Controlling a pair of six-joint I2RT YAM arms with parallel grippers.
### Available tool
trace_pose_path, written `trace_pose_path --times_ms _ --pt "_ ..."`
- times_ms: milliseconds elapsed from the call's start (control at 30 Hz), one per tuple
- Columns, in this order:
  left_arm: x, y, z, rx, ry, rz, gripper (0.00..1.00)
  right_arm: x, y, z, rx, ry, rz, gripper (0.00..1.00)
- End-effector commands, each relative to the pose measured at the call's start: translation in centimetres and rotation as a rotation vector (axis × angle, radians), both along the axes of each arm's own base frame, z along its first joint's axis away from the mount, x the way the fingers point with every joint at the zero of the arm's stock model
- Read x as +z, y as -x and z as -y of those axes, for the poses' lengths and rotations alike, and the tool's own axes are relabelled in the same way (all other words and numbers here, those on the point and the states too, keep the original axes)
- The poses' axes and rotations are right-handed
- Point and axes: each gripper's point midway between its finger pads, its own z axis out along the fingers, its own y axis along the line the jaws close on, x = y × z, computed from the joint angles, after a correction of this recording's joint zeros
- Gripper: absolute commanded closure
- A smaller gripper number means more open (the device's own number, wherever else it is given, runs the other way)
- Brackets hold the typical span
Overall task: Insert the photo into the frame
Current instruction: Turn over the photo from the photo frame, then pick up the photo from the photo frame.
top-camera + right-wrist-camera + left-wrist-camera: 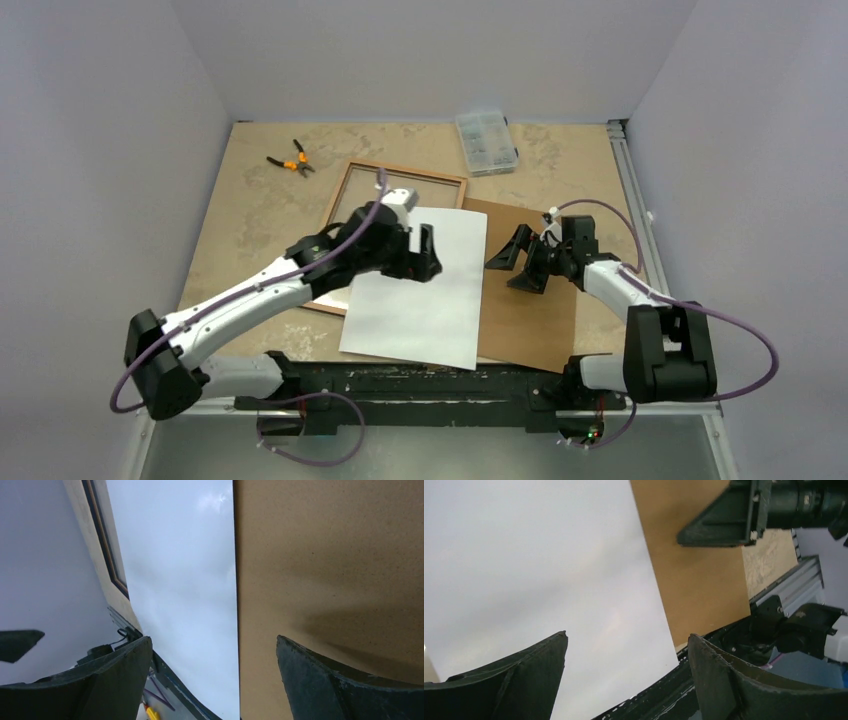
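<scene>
Your left gripper (428,252), jaws wide and empty, hangs over the photo (420,300), which lies white-side-up across the frame (345,190) and brown board (525,320). Your right gripper (512,265) gapes empty alongside.

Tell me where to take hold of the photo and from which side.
Probably its right edge, approached from the right by the open right end effector. The photo lies flat, white side up, so only an edge can be pinched, and that edge rests on the brown board.
</scene>
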Motion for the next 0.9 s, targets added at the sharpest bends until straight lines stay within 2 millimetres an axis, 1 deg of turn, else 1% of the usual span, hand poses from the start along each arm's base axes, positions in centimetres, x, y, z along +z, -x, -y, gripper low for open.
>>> trace_pose_path --times_ms 0,33,67,100,200,267,367,500,567,700,767,867 --pt "-0.7 -1.4 -4.4 0.119 0.126 -0.065 0.14 -0.2 0.0 -1.1 0.014 -0.095 0.013 0.08" --pt "-1.2 -1.6 -6.0 0.158 0.132 -0.082 0.14 -0.6 0.2 -1.4 0.016 -0.109 0.004 0.09" --pt "-2.1 -1.7 -7.4 0.193 0.13 -0.104 0.15 -0.9 0.3 -1.6 0.016 -0.121 -0.002 0.1" --pt "-3.6 -1.6 -9.0 0.228 0.116 -0.137 0.16 -1.1 0.4 -1.9 0.024 -0.134 -0.004 0.11" --pt "-6.5 -1.6 -12.7 0.327 0.084 -0.198 0.18 -2.0 0.9 -2.9 0.053 -0.153 -0.029 0.13" --pt "-8.5 -1.3 -14.4 0.368 0.061 -0.243 0.19 -2.4 1.0 -3.7 0.068 -0.165 -0.037 0.14" --pt "-11.3 -0.8 -16.2 0.413 0.026 -0.303 0.21 -3.3 1.0 -4.7 0.079 -0.183 -0.061 0.16" --pt "-14.0 -0.6 -17.5 0.457 0.005 -0.36 0.24 -4.2 0.7 -5.5 0.089 -0.201 -0.078 0.19" --pt "-15.0 -0.5 -17.6 0.461 -0.008 -0.383 0.25 -4.2 0.5 -5.8 0.095 -0.22 -0.074 0.2" --pt "-16.2 -0.3 -17.5 0.455 -0.016 -0.412 0.27 -3.3 0.3 -6.2 0.118 -0.258 -0.044 0.22" --pt "-16.5 -0.4 -17.5 0.455 -0.016 -0.414 0.28 -2.4 0.2 -6.5 0.132 -0.287 -0.014 0.22" --pt "-16.8 -0.3 -17.5 0.455 -0.02 -0.418 0.29 -0.8 0.0 -6.9 0.146 -0.338 0.034 0.27"
